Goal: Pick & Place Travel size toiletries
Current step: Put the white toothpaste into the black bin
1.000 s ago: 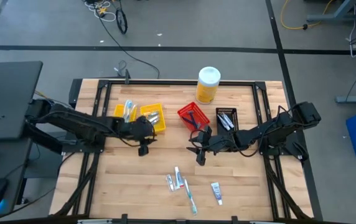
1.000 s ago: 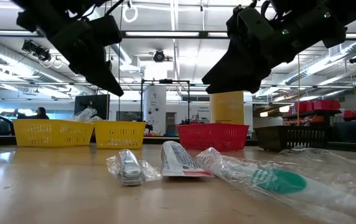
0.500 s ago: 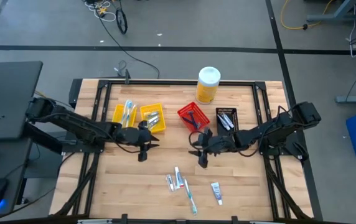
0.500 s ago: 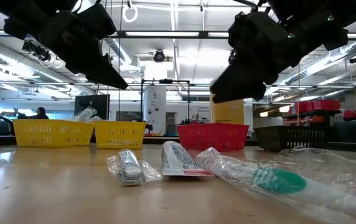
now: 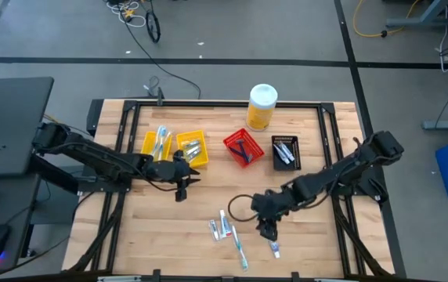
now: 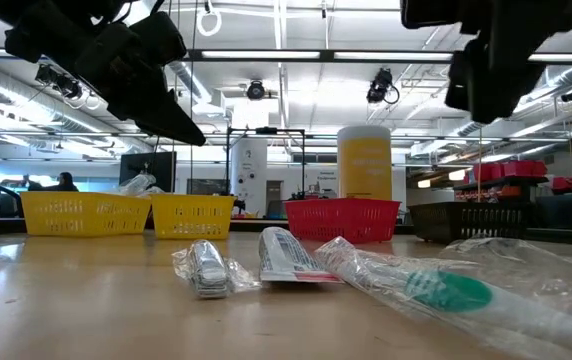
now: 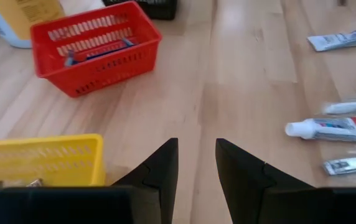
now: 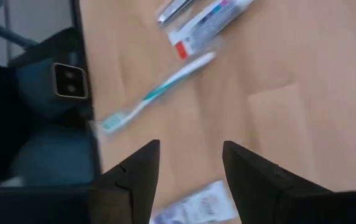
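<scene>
Several travel size toiletries lie loose on the wooden table near its front edge: a silvery packet (image 5: 214, 229), a white toothpaste tube (image 5: 224, 224), a teal-and-white toothbrush (image 5: 239, 248) and a small white tube (image 5: 272, 244). My right gripper (image 5: 269, 233) is moving open toward that small tube (image 8: 193, 205), still well above the table, pointing steeply down, with nothing between its fingers. My left gripper (image 5: 181, 190) hovers open and empty in front of the yellow bins (image 5: 193, 147), above bare wood (image 7: 196, 165).
Two yellow bins (image 5: 157, 143), a red bin (image 5: 242, 147) and a black bin (image 5: 284, 150) stand in a row at the back, each holding items. A tall yellow canister (image 5: 261, 106) stands behind them. Bare wood lies between the bins and the loose items.
My right gripper has swung from beside the red bin toward the table's near edge, tipping to point steeply down, and is still moving toward the small white tube. The toiletries on the table have not moved.
</scene>
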Robot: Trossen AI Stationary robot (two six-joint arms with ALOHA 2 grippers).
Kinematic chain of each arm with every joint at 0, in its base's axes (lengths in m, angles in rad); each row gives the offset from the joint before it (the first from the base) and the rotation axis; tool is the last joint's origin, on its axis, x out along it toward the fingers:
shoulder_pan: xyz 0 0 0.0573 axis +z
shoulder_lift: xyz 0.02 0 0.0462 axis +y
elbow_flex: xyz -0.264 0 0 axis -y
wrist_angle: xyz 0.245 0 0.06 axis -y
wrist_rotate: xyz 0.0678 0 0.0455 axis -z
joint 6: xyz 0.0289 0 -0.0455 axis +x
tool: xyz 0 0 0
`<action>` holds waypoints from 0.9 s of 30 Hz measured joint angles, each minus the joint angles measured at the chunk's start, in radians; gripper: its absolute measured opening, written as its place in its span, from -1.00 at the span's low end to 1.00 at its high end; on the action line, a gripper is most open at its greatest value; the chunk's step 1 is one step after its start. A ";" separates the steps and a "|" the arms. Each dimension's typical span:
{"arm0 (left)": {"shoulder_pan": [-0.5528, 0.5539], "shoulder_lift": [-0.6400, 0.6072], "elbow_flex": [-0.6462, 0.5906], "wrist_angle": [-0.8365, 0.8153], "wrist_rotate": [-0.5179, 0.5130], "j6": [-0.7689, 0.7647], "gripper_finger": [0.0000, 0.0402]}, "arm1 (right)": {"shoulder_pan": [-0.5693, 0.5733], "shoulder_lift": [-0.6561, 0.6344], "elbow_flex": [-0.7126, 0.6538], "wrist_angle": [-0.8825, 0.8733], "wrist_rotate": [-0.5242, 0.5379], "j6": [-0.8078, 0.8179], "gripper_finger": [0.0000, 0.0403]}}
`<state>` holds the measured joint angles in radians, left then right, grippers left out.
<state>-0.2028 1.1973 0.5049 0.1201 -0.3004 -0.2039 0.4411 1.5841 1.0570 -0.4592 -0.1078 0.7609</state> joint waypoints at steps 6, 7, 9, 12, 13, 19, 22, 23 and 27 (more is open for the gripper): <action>0.000 0.000 0.000 -0.003 -0.023 0.001 -0.43 | 0.082 0.066 0.005 -0.028 -0.074 0.311 0.00; 0.000 0.000 0.000 -0.003 -0.023 0.002 -0.43 | 0.096 0.075 0.005 -0.030 -0.102 0.374 0.01; -0.001 0.000 0.000 -0.003 -0.025 0.008 -0.43 | 0.121 0.091 0.005 -0.032 -0.136 0.482 0.02; -0.001 0.000 0.000 -0.004 -0.025 0.010 -0.43 | 0.146 0.104 0.005 -0.031 -0.171 0.611 0.02; -0.001 0.000 0.000 -0.004 -0.025 0.010 -0.43 | 0.150 0.105 0.004 -0.034 -0.180 0.641 0.02; -0.002 0.000 0.000 -0.010 -0.025 0.026 -0.43 | 0.150 0.117 0.004 -0.027 -0.183 0.771 0.00; -0.002 0.000 0.000 -0.010 -0.025 0.026 -0.43 | 0.156 0.124 0.004 -0.037 -0.183 0.805 0.02; -0.002 0.000 0.000 -0.011 -0.025 0.026 -0.43 | 0.160 0.126 0.004 -0.031 -0.185 0.818 0.02; -0.002 0.000 0.000 -0.010 -0.046 0.047 -0.43 | 0.175 0.140 0.004 -0.028 -0.181 0.874 0.01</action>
<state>-0.2043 1.1976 0.5049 0.1098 -0.3463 -0.1567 0.6164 1.7239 1.0611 -0.4876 -0.2883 1.6348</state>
